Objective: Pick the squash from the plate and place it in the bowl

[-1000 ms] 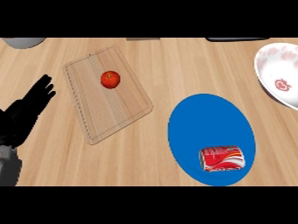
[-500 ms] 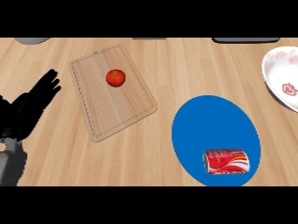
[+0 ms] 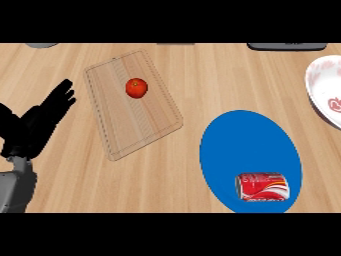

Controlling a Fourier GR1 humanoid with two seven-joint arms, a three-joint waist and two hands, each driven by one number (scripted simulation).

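Left robot hand [image 3: 31, 125] open, holding nothing (red can [image 3: 261, 186] on blue plate [image 3: 239, 145], bowl [image 3: 334, 100] apart)

Bright, even light; faint shadows, no glare or blur.

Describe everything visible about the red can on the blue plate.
The red can lies on its side, not upright, with its length running left to right across the view. Its body is red with white wavy markings and looks like metal, with a grey rim at its left end. It rests on the lower part of the blue plate, close to the plate's near edge. Nothing else touches it, and no robot hand is near it.
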